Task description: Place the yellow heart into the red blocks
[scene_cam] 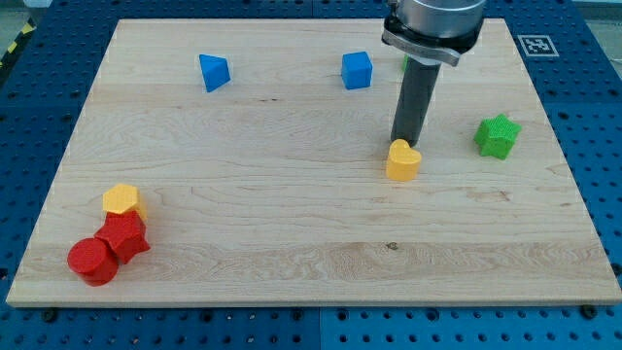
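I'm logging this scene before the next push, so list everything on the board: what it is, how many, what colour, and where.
yellow heart: 1, yellow, right of the board's middle
yellow hexagonal block: 1, yellow, lower left, touching the red star-like block
red star-like block: 1, red, lower left
red cylinder: 1, red, lower left corner, against the red star-like block
blue triangular block: 1, blue, upper left
blue cube: 1, blue, top middle
green star-like block: 1, green, right side
green sliver: 1, green, behind the rod, shape hidden
board: 1, pale wood, on a blue perforated table
my tip: 1, dark rod, at the yellow heart's top edge
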Controlling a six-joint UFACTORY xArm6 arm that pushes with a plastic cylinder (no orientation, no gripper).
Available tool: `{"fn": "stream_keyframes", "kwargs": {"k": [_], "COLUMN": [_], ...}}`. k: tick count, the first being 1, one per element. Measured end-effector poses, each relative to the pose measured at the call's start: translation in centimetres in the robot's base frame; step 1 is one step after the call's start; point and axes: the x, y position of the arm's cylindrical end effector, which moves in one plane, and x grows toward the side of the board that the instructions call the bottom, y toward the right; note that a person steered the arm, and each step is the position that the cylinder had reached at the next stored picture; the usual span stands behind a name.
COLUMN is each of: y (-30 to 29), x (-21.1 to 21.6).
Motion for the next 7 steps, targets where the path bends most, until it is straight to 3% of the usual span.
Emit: {"fn": "stream_keyframes", "kwargs": {"k": [3,7], "y": [-0.9,-9.6], "x": [5.6,7.4]}}
